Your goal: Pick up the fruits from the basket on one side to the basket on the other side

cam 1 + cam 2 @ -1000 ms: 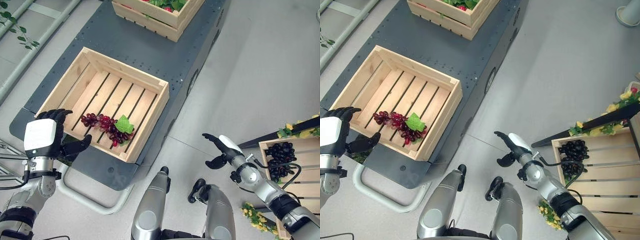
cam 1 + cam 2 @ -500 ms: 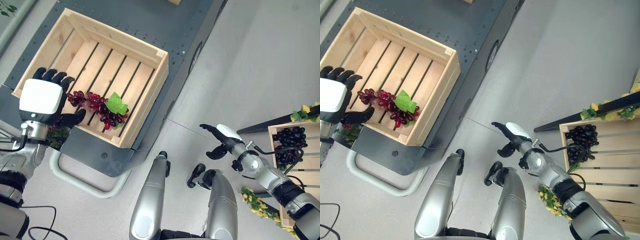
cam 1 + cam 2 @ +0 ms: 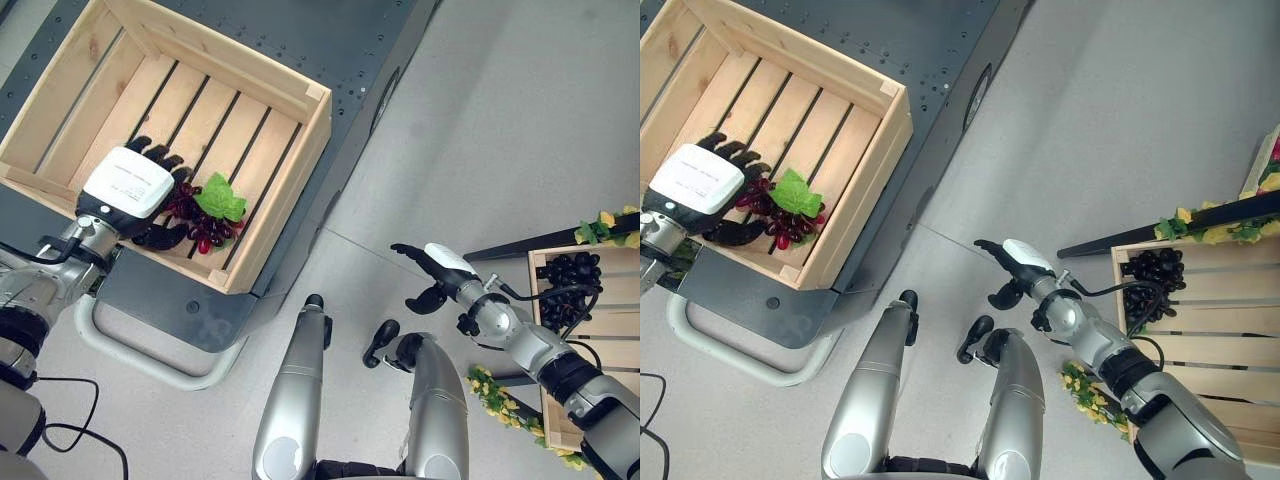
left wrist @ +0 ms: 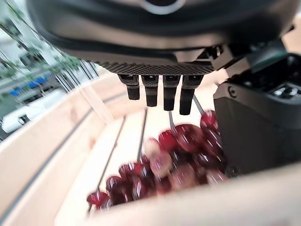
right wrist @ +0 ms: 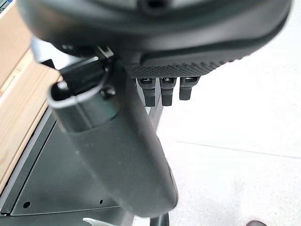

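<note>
Left hand (image 3: 128,190): hovering inside the near wooden crate (image 3: 290,175), fingers and thumb spreading loosely over the fruit, not clenching anything.
Red grape bunch (image 3: 200,222): lying on the crate slats near the front wall, green leaf (image 3: 218,198) attached, partly under the left hand.
Right hand (image 3: 432,272): hanging over the floor (image 3: 520,130), fingers relaxed, carrying nothing.
Dark grape bunch (image 3: 565,290): sitting in the second crate (image 3: 1200,340) at the robot's right.
Risk, slipping: the hand may close on only a few berries, so the loose bunch may be dropping on lift.
Risk, snagging: the thumb is working just beside the front wall and may be catching it.
Surface: dark grey cart deck (image 3: 330,40) carrying the near crate.
Room: pale grey floor; yellow flowers (image 3: 505,405) edging the right crate.
</note>
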{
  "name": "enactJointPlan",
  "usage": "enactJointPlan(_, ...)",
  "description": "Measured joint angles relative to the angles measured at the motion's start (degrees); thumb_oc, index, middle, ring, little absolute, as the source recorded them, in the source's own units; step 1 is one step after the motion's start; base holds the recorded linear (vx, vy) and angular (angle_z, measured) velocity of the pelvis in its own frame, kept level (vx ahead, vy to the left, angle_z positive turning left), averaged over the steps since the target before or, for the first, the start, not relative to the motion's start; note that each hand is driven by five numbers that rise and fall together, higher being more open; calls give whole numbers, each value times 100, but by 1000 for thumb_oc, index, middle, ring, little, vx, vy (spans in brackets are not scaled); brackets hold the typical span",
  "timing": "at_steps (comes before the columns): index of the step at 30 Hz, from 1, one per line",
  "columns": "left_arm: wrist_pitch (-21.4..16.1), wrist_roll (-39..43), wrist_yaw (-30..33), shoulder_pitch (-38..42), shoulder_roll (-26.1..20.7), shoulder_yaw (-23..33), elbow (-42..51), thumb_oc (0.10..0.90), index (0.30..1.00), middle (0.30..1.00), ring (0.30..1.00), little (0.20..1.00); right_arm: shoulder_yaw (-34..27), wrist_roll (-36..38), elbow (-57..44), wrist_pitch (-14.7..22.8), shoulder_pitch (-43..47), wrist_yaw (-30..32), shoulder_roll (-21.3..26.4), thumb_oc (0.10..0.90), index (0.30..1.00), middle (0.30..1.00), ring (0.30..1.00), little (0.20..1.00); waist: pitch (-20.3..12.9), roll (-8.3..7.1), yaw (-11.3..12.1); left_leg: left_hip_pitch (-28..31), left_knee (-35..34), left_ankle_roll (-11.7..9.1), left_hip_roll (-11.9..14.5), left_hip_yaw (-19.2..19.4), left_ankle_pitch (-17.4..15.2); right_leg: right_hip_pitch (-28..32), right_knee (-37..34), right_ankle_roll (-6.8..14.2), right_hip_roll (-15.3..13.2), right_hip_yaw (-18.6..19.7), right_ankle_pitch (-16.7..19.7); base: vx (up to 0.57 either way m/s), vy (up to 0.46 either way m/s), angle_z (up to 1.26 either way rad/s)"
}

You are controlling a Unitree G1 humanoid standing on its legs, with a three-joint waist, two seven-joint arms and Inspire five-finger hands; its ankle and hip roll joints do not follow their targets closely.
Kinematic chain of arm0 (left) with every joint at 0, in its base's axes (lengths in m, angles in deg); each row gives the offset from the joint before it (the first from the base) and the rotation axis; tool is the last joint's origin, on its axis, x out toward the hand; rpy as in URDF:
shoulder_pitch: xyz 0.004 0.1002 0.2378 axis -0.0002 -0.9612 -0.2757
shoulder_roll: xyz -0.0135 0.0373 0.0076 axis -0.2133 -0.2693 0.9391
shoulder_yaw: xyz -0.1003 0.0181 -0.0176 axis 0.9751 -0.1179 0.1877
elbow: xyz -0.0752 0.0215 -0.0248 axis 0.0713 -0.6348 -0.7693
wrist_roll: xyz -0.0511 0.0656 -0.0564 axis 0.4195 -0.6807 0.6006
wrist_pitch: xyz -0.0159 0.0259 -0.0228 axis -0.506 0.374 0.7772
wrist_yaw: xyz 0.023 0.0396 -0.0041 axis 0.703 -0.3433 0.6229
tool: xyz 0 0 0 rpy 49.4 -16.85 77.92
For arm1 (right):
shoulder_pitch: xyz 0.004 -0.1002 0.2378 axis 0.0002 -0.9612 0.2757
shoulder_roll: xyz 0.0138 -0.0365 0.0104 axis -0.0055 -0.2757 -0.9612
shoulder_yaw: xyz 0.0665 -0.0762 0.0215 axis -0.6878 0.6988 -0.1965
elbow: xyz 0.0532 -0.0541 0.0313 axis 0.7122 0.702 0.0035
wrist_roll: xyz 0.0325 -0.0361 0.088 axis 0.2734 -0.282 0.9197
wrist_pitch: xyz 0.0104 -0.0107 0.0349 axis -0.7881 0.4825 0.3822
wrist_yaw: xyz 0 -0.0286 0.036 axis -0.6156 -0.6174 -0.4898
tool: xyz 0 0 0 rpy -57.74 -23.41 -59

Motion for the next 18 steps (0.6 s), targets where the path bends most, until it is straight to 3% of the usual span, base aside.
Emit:
enactJointPlan(6,-199,24,-586,182,-6,-15,-4,800,900,900,900,900,0,1,114,25,2,0,5,800,900,900,900,900,0,-3,-15,-50,-11,-2,-1,-14,0,-38,-14,10,15,-3,-8,0,0,0)
enactJointPlan(10,-266,110,-1006,573,-40,-466,14,800,900,900,900,900,1,8,178,25,5,0,2,800,900,900,900,900,1,-6,-44,-134,-11,-10,21,-30,8,-60,-45,10,16,-86,-13,16,-1,6)
enactJointPlan(18,-789,825,-2313,994,-283,-863,366,800,900,900,900,900,0,129,192,39,50,1,2,800,900,900,900,900,0,-21,-104,-177,-91,-36,43,-1,26,-93,-115,14,24,-111,-11,3,11,1)
